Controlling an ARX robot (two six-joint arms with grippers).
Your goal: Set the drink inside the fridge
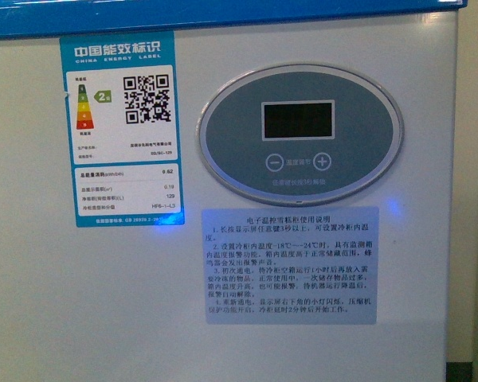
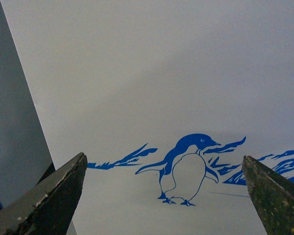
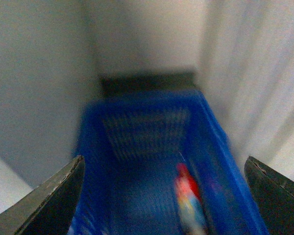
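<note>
The front view is filled by the white front wall of the fridge (image 1: 430, 119), with its blue rim (image 1: 223, 16) along the top. On the left is an energy label (image 1: 118, 127) headed "中国能效标识 – CHINA ENERGY LABEL". It carries a QR code, a coloured grade scale marked 2, and the figures 0.62, 0.19 and 129 in its table. Beside it is an oval grey control panel (image 1: 299, 143) with a dark, blank display (image 1: 297, 121) and round minus and plus buttons beneath. A blue glow shows just off the panel's lower right edge. Below hangs a pale instruction sticker (image 1: 291, 267) titled "电子温控雪糕柜使用说明"; its numbered lines are too small to read reliably.

The left gripper (image 2: 162, 157) is spread wide and holds nothing. It faces a white side of the fridge printed with a blue penguin (image 2: 186, 169) among mountain outlines.

The right wrist view is blurred. The right gripper (image 3: 162, 159) is also spread and empty, and hovers over a blue mesh basket (image 3: 137, 132). The drink (image 3: 188, 196) lies on the basket's floor — red cap and a red-and-pale label, its writing unreadable.
</note>
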